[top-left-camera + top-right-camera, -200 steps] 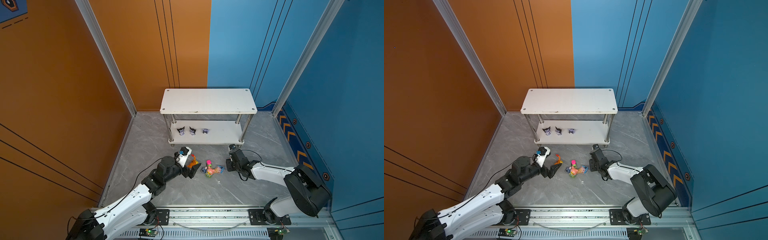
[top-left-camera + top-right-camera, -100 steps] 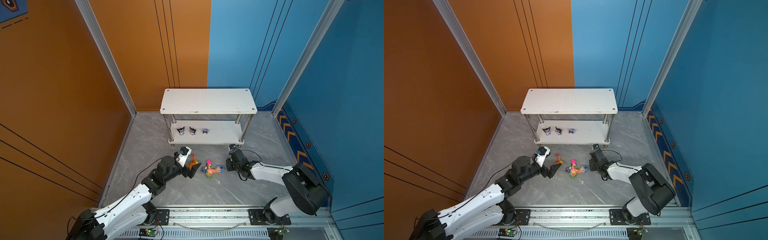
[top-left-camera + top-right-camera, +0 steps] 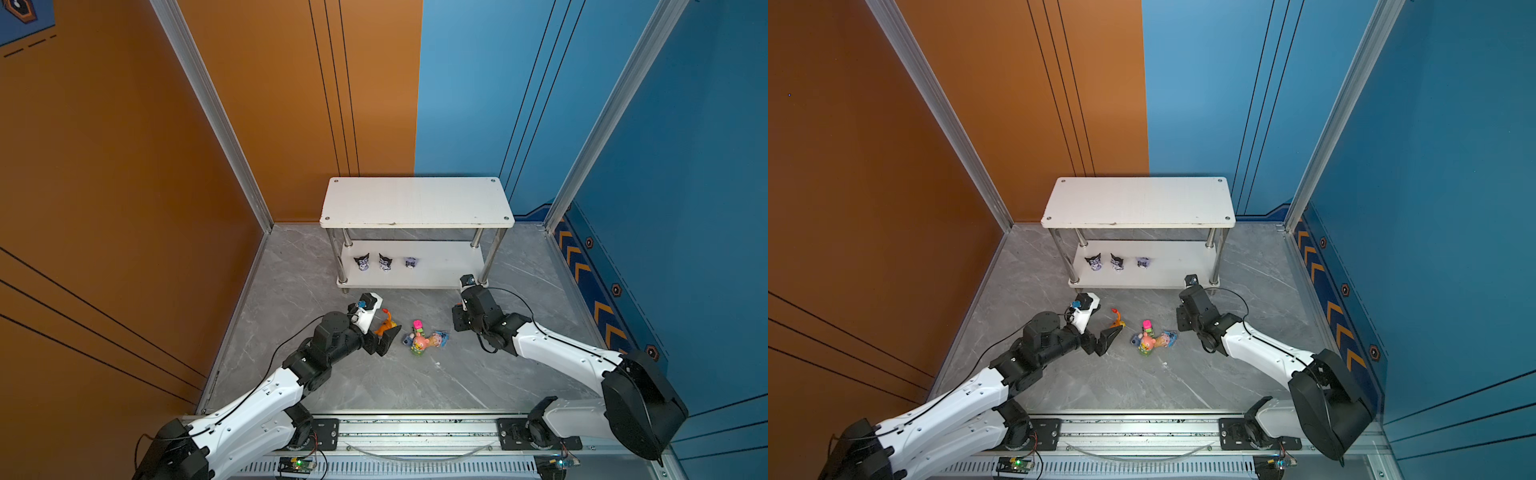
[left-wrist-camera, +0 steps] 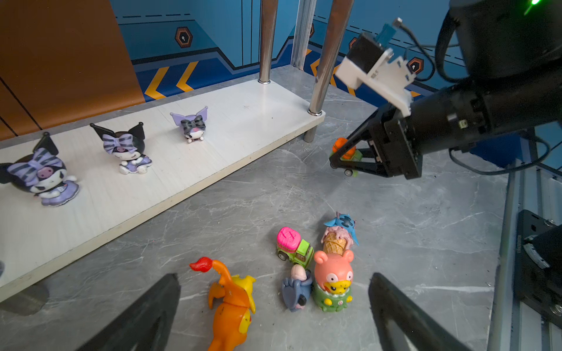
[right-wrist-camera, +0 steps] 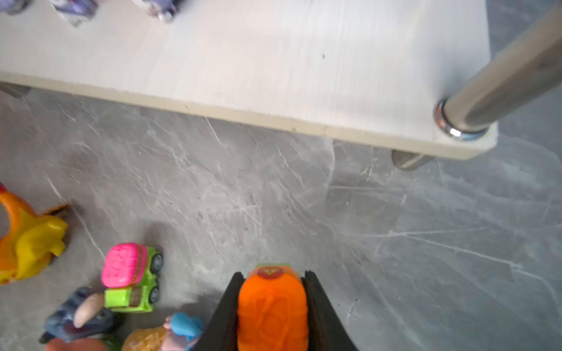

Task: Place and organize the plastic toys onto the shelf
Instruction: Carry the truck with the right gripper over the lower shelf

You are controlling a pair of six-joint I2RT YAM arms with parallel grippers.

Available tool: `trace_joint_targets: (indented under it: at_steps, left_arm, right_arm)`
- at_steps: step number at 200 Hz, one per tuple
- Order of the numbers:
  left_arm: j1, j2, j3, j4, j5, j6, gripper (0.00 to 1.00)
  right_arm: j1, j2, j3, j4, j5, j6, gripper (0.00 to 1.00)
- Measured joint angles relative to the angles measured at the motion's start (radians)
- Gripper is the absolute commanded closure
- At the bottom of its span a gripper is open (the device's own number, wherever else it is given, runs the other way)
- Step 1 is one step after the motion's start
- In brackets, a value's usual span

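Top views both show the shelf at the back, three black-purple eared heads on its lower board. The other toys lie on the grey floor, too small here to sort. Left wrist view: the left gripper stands wide and empty, close to the orange spiky creature, grey-blue donkey, pink bear, blue one on a cone and pink-topped green block. Right wrist view: the right gripper pinches the orange-topped green block low before the shelf's front edge.

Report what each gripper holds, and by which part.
The right gripper clamps the orange-topped green toy car by the two sides of its orange top. The left gripper is open, holding nothing.
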Motion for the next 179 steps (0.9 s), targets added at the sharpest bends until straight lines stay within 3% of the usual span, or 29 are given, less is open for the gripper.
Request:
trace_joint_targets:
  at_steps: [72,179]
  left_arm:
    - [0.004,-0.008,0.000,0.006,0.000,0.000,0.02]
    - [0.005,-0.020,0.000,0.007,0.000,-0.005,0.02]
  right_arm:
    - [0.027,0.249,0.315,-0.077,0.071,-0.001,0.75]
    - [-0.068,0.473,0.511,-0.118,0.119,0.002,0.75]
